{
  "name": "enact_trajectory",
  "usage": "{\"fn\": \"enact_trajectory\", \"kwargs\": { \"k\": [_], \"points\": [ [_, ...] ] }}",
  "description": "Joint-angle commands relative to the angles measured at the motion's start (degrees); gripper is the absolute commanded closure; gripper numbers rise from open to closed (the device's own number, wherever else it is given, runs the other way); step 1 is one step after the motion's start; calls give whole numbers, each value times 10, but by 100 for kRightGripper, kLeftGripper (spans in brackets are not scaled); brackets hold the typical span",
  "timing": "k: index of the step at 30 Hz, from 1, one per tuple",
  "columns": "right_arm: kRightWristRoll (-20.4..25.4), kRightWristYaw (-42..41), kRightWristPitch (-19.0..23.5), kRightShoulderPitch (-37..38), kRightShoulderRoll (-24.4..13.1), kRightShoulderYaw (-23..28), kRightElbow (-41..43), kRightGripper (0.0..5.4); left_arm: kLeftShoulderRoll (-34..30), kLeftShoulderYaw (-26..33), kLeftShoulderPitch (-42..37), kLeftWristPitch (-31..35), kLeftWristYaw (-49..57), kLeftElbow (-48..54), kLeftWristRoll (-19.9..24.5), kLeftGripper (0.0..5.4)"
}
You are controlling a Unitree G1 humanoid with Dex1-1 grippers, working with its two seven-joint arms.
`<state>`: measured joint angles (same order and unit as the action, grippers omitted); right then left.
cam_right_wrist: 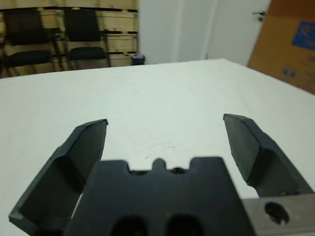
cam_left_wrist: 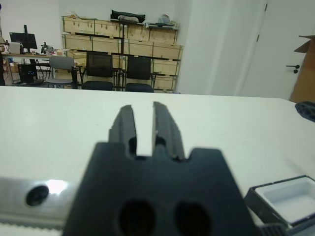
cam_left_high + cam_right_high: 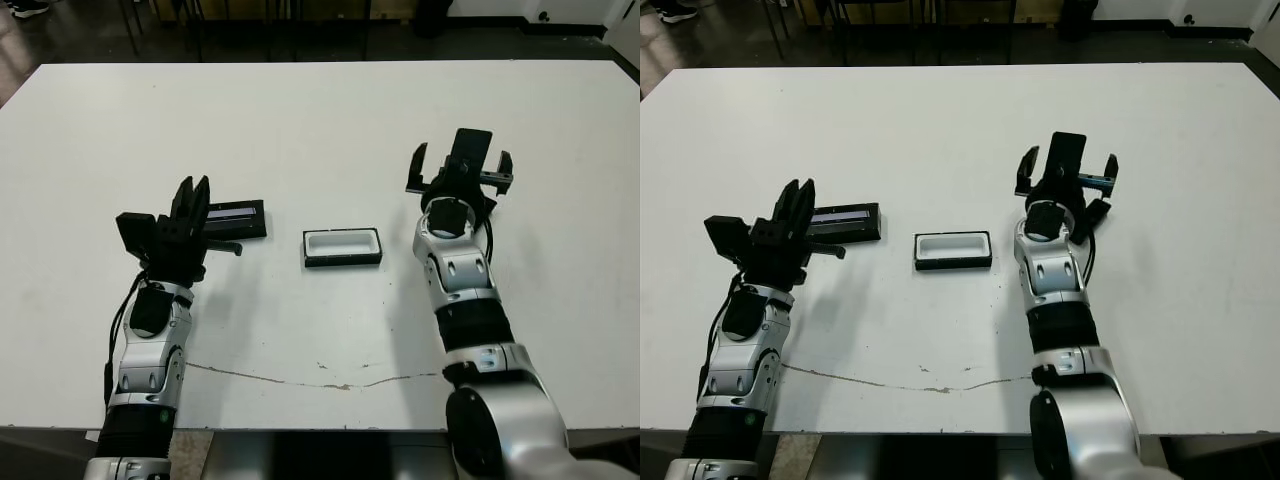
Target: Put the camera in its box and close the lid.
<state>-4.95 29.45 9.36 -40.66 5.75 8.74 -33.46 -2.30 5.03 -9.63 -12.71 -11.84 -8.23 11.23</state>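
My left claw (image 3: 192, 197) hovers low over the white tabletop (image 3: 320, 120), its two fingers (image 2: 125, 123) drawn almost together with only a thin slit between them and nothing held. Just right of its fingers, at my left, lies the lid (image 3: 236, 217), flat and black with a pale stripe along its top. To the right of it, near the middle, the box (image 3: 343, 247) stands open, its white lining bare. Farther right my right claw (image 3: 458, 165) is raised above the tabletop, its fingers (image 1: 83, 147) spread wide and empty. I cannot make out the camera anywhere. Past the far edge stand dark chairs (image 2: 101, 71) and wooden crates (image 2: 120, 42).
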Motion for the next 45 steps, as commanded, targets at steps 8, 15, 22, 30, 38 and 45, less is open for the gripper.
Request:
{"fn": "enact_trajectory", "kwargs": {
  "k": [8,15,22,30,38,45],
  "points": [
    [48,29,-103,-32,-5,50,-145,2,-8,2,11,8,0,-8,-8,540],
    [45,69,-131,-40,-13,56,-197,2,-12,7,8,5,-12,-16,-1,540],
    [53,76,-105,-36,-12,56,-208,2,-12,10,6,12,-18,-14,6,540],
    [38,96,-84,-13,5,39,-205,2,-12,9,3,18,-19,-14,5,540],
    [42,117,-85,2,38,38,-197,2,-13,9,2,33,-17,-6,6,540],
    [79,151,-83,-11,59,69,-206,2,-15,10,1,42,-19,0,4,540]
  ]
}}
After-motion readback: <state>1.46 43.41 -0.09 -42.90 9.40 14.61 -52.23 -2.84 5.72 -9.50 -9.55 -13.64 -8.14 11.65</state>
